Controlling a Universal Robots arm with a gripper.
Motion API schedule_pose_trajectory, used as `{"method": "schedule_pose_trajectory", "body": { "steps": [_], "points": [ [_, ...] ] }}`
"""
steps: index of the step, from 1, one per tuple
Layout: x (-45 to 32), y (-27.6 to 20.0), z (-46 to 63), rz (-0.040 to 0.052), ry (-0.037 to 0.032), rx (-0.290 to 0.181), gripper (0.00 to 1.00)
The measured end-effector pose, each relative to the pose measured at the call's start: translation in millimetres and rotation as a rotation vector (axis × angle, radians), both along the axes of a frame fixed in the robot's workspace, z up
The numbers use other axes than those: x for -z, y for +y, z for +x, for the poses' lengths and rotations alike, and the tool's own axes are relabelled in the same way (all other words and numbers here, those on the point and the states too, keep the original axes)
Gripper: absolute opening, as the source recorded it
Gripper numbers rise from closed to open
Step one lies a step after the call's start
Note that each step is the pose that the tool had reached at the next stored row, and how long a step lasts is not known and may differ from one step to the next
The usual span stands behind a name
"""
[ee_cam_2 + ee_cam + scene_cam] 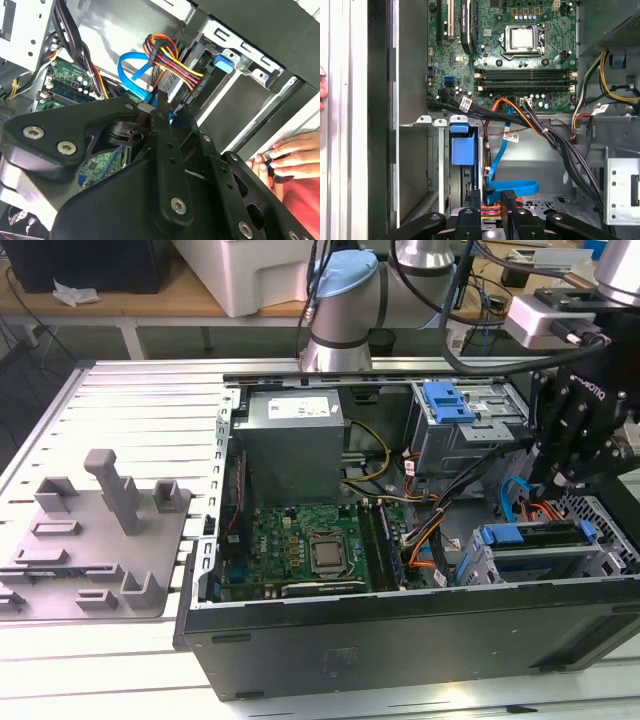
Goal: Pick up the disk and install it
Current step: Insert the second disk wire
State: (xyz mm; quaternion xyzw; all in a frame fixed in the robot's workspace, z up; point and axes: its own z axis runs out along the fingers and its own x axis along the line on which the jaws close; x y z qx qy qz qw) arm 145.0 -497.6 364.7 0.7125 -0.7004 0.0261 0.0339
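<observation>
The disk [535, 537] lies flat in the grey drive cage [478, 565] at the front corner of the open computer case, on the exterior view's right; blue plastic shows at both its ends. My black gripper [568, 475] hangs just above and behind that cage. In the first wrist view the gripper [491, 202] is open by a narrow gap, with orange and yellow wires showing between the fingers and nothing held. A blue plastic piece [460, 145] sits atop the cage wall [440, 165] close by. In the second wrist view the gripper [162, 112] points at a blue cable [131, 75].
The motherboard [300, 540] covers part of the case floor, with the grey power supply box [292, 430] behind it. A second cage with a blue latch [447, 400] stands at the back. Wire bundles [555, 140] cross near the gripper. A person's hands are beyond the case edge. Grey fixtures [110, 530] stand outside.
</observation>
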Motion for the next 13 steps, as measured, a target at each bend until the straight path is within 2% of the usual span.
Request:
{"method": "schedule_pose_trajectory", "body": {
  "steps": [13],
  "points": [
    [3.6, 0.3, -1.6, 0.0, -0.0013, 0.0, 0.3]
  ]
}}
